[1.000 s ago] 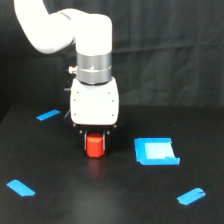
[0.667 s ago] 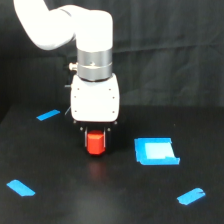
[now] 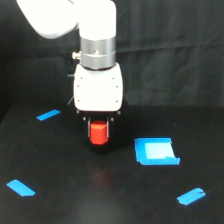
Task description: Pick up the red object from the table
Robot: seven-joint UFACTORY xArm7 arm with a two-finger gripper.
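The red object [image 3: 99, 133] is a small red-orange block held between the two dark fingers [image 3: 87, 129] of my gripper [image 3: 99, 136], just under the white wrist body [image 3: 98, 89]. The jaws stand close against the block's two sides. The block hangs slightly above the black table [image 3: 60, 165], in the middle of the exterior view. A faint red reflection shows on the table below it. The fingers are dark against the dark background and only partly visible.
A blue square piece [image 3: 156, 151] lies on the table to the exterior view's right of the gripper. Blue tape strips lie at the left rear [image 3: 48, 115], front left [image 3: 21, 188] and front right [image 3: 191, 196]. A black curtain hangs behind.
The gripper has risen and shifted slightly to the exterior view's right, carrying the red block up off the table. The blue piece and tape strips have not moved.
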